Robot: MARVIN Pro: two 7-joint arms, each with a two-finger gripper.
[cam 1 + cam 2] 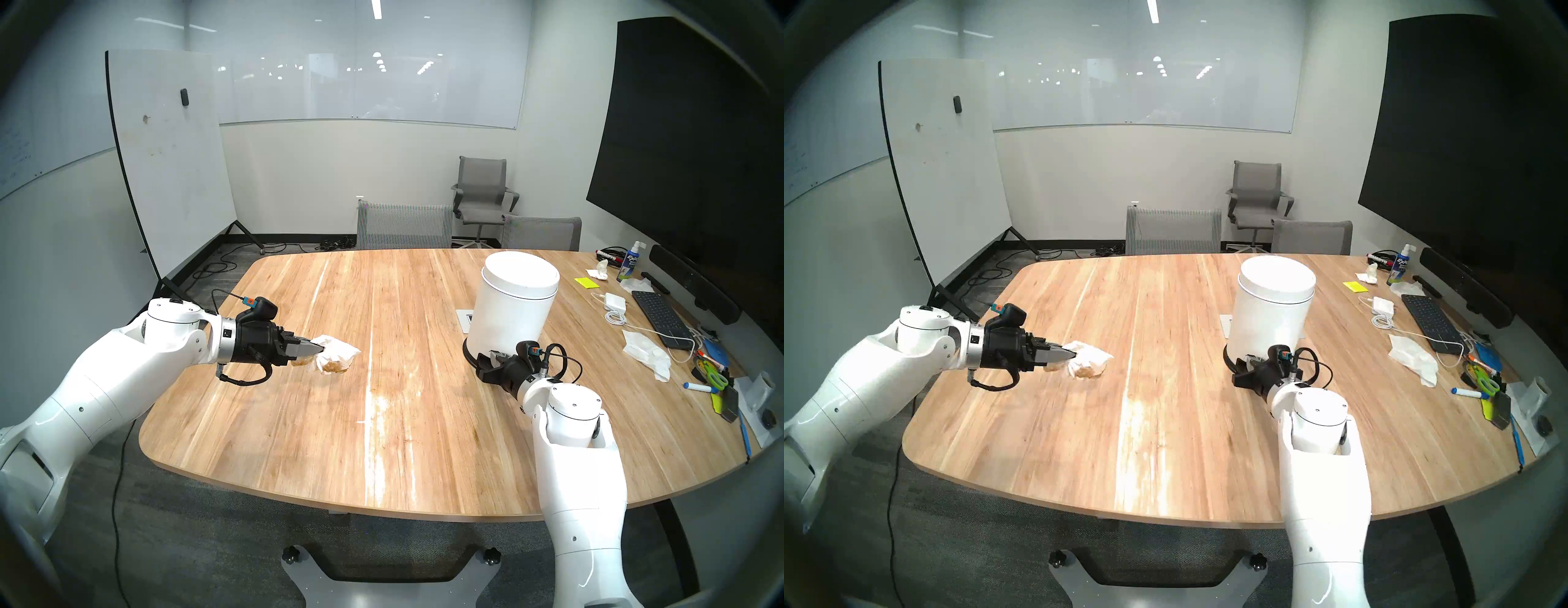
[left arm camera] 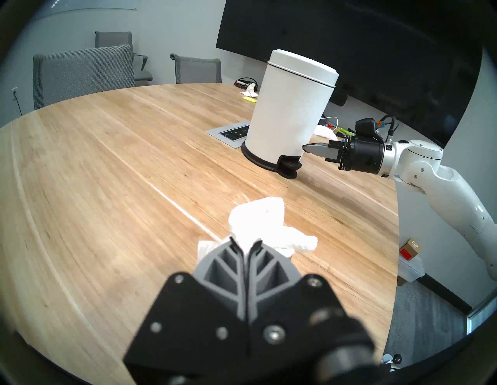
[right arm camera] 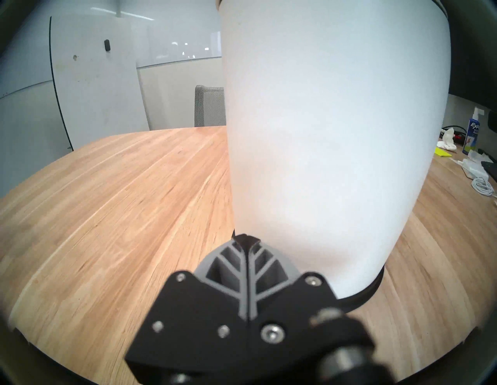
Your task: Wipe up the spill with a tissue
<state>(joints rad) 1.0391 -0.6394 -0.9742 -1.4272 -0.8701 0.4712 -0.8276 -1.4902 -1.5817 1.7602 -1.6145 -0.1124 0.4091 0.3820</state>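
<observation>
My left gripper (image 1: 320,349) is shut on a crumpled white tissue (image 1: 335,354) with brown stains on its underside, held over the left part of the wooden table (image 1: 424,467). The left wrist view has the tissue (image 2: 258,217) bunched past the closed fingertips (image 2: 236,246). The spill doesn't show clearly on the table. My right gripper (image 2: 305,148) is shut with nothing in it, its tips just above the black pedal (image 2: 289,168) of a white bin (image 1: 509,305).
The white bin (image 3: 322,134) has its lid down and fills the right wrist view. Along the table's right edge lie a keyboard (image 1: 659,316), a charger with cable (image 1: 613,303), loose tissues (image 1: 647,350), markers, scissors and a spray bottle (image 1: 630,261). Grey chairs (image 1: 403,225) stand behind the table.
</observation>
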